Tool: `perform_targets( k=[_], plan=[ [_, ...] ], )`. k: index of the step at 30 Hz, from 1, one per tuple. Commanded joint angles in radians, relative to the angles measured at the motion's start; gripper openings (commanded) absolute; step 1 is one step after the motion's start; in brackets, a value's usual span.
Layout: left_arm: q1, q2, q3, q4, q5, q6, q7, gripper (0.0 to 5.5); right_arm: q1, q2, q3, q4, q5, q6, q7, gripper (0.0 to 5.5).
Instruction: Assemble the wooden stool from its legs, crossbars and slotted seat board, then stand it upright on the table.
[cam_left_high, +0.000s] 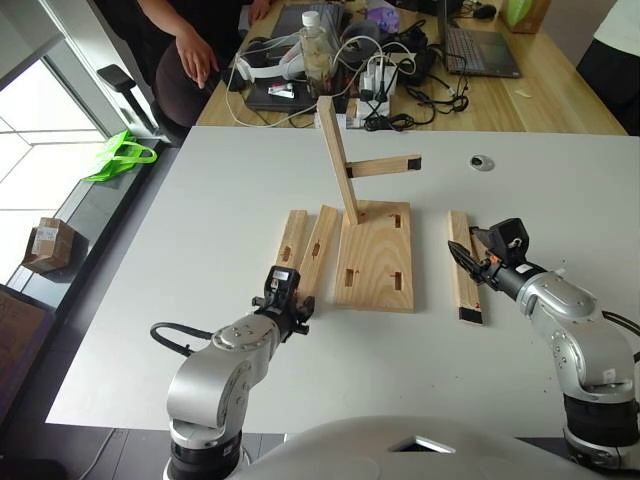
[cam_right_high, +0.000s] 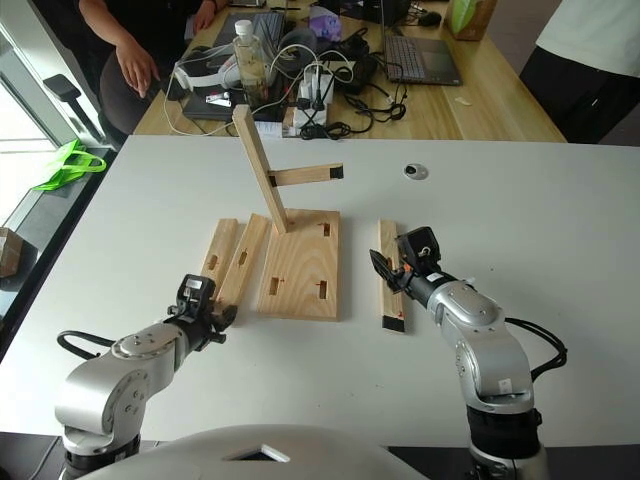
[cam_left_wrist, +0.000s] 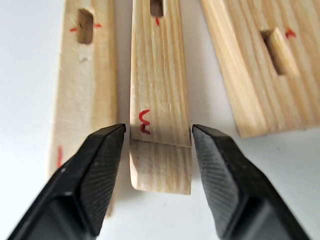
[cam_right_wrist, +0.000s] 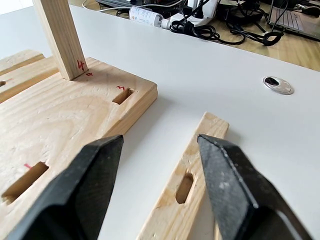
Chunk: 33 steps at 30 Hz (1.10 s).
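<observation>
On the white desk (cam_left_high: 200, 300) the seat board (cam_left_high: 375, 270) lies flat in the middle, with its slots facing up. One standing leg (cam_left_high: 337, 160) is set in the far slot on the robot's left side, and it leans a little. A crossbar (cam_left_high: 385, 166) sticks out from this leg toward the right, above the desk. Two more legs lie flat just beside the left edge of the board: the outer leg (cam_left_high: 292, 238) and the inner leg (cam_left_high: 320, 245), close together. A fourth leg (cam_left_high: 468, 298) lies flat to the right of the board, a bit apart from it.

The left gripper (cam_left_wrist: 157, 131) is open at the near end of the inner leg. Its two fingers (cam_left_wrist: 100, 165) stand one on each side of this end and the wood is between them; one fingertip is just beside the wood, but I cannot tell if it touches. The right gripper (cam_right_wrist: 160, 142) is also open and grips nothing. It is over the fourth leg, about at its middle, and the board's right edge is near one finger.

Left gripper's finger covers the near end of the outer leg in the left wrist view. From the head, the right gripper hides part of the fourth leg, and I cannot tell if it touches the wood. Red pen marks beside the slots are clear to see in the wrist views. A small metal ring (cam_left_high: 483, 161) sits in the desk, well behind the fourth leg.
</observation>
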Motion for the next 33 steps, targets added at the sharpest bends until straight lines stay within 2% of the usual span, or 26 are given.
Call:
perform_targets(
  k=[1,5,12,17,20,25,28,30,33],
  plan=[
    [0.022,0.086,0.011,-0.029,-0.047,0.066,-0.066,3.13,0.024,0.001,-0.006,-0.021,0.002,-0.001,-0.016,2.78],
    [-0.098,0.126,0.000,0.067,-0.021,0.037,-0.051,3.28,0.009,0.006,0.020,-0.013,-0.001,-0.004,-0.018,2.78],
    [-0.248,0.053,-0.032,0.331,-0.012,-0.068,-0.046,3.28,-0.022,0.009,0.054,0.013,-0.004,-0.018,-0.020,2.78],
    [-0.316,0.044,-0.054,0.568,0.011,-0.199,-0.052,3.28,-0.052,0.013,0.078,0.031,-0.006,-0.025,-0.021,2.78],
    [-0.322,0.044,-0.033,0.620,0.011,-0.249,-0.057,2.83,-0.068,0.012,0.086,0.037,-0.004,-0.025,-0.019,2.78],
    [-0.275,0.029,-0.038,0.548,-0.012,-0.242,-0.062,2.07,-0.076,0.054,0.080,0.042,0.000,-0.033,-0.052,2.78],
    [-0.253,0.051,-0.063,0.450,0.025,-0.280,-0.034,2.05,-0.061,0.142,0.053,0.024,0.028,-0.047,-0.109,2.78],
    [-0.252,0.107,-0.101,0.379,0.123,-0.373,0.031,2.05,-0.055,0.224,0.000,-0.006,0.115,-0.027,-0.128,2.78],
    [-0.286,0.094,-0.041,0.281,0.233,-0.509,0.153,2.05,-0.074,0.326,-0.113,-0.046,0.336,0.018,-0.120,2.78]
  ],
)
